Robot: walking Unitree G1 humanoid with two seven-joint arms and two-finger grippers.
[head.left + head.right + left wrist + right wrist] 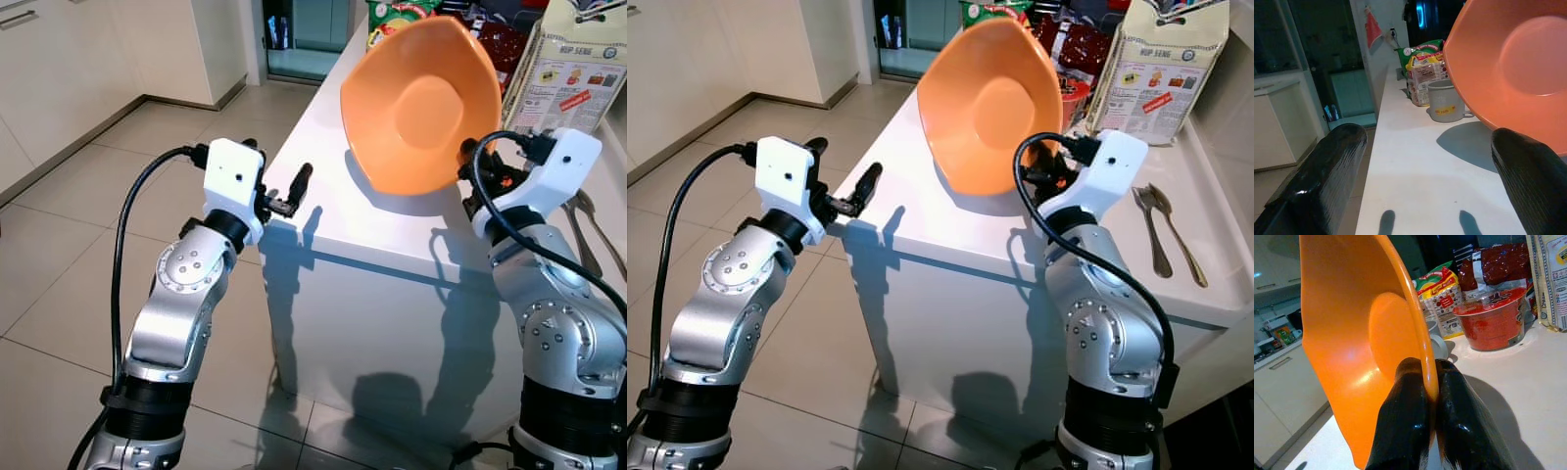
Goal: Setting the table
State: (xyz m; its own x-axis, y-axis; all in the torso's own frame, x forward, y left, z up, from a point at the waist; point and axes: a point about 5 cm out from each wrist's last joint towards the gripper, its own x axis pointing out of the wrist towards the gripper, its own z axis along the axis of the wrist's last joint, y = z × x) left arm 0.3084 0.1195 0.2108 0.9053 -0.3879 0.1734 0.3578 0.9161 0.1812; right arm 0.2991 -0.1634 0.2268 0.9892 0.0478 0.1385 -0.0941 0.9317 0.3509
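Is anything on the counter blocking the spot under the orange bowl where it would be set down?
Nothing visible does. The right gripper holds the orange bowl by its rim, tilted above bare white counter. The spoons lie off to the robot's right.

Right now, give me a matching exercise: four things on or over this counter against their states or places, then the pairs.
Things:
1. orange bowl
2. left gripper
3. spoons
4. red tub

States:
A. open, at the counter's near corner
B. lying flat near the right arm
C. held tilted by its rim in the right gripper
D. standing lidded among food packets

Pairs: 1-C, 2-A, 3-B, 4-D
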